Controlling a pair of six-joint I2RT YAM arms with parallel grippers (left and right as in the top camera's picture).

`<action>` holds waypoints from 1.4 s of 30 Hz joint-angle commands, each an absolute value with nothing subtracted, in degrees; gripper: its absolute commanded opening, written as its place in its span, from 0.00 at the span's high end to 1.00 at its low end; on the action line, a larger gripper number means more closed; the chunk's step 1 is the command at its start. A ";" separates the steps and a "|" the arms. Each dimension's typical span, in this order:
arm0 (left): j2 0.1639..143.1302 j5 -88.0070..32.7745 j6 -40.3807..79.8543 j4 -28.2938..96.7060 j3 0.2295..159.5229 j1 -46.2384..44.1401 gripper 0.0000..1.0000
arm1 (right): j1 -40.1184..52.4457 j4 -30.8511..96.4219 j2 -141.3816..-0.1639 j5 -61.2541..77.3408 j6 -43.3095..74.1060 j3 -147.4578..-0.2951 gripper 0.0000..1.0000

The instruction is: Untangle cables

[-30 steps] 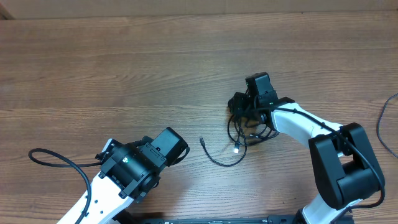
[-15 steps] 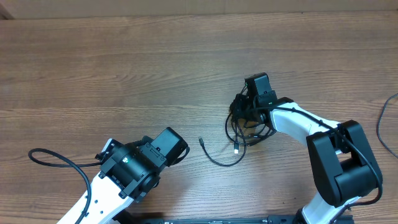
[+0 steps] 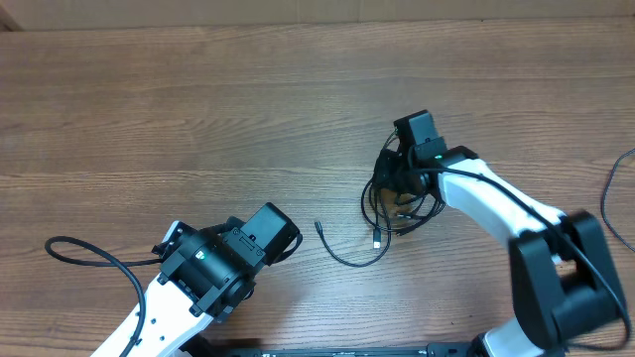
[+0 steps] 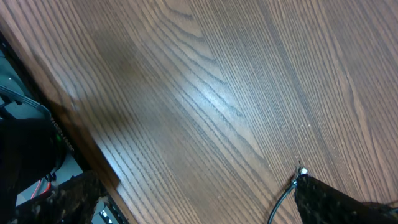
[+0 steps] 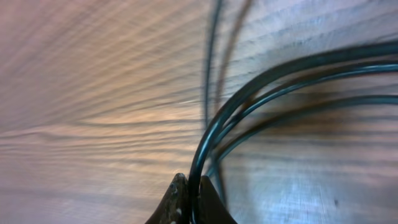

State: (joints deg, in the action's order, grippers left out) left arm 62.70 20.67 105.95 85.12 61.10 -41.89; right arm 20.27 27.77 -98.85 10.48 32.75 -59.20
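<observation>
The thin black cables (image 3: 382, 213) lie in a tangled bundle right of the table's middle, with one loose strand curving left to a small plug end (image 3: 319, 226). My right gripper (image 3: 392, 177) is at the bundle's upper part, shut on a cable strand; in the right wrist view the fingertips (image 5: 189, 200) pinch one black cord (image 5: 249, 93) with other loops beside it. My left gripper (image 4: 199, 199) is open and empty near the front table edge; a cable end with a small plug (image 4: 300, 174) lies by its right finger.
The wooden table (image 3: 198, 119) stretches far to the left and back. Its front edge (image 4: 93, 155) shows in the left wrist view. A thicker black arm cable (image 3: 79, 253) loops at the front left, and another (image 3: 613, 193) at the right edge.
My right gripper has closed on the cable and moved only slightly. The left arm has not moved.
</observation>
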 commanded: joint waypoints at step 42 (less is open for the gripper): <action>63.00 19.86 105.89 83.59 61.10 -41.58 0.00 | 20.25 49.65 -49.12 24.23 15.99 -61.45 0.96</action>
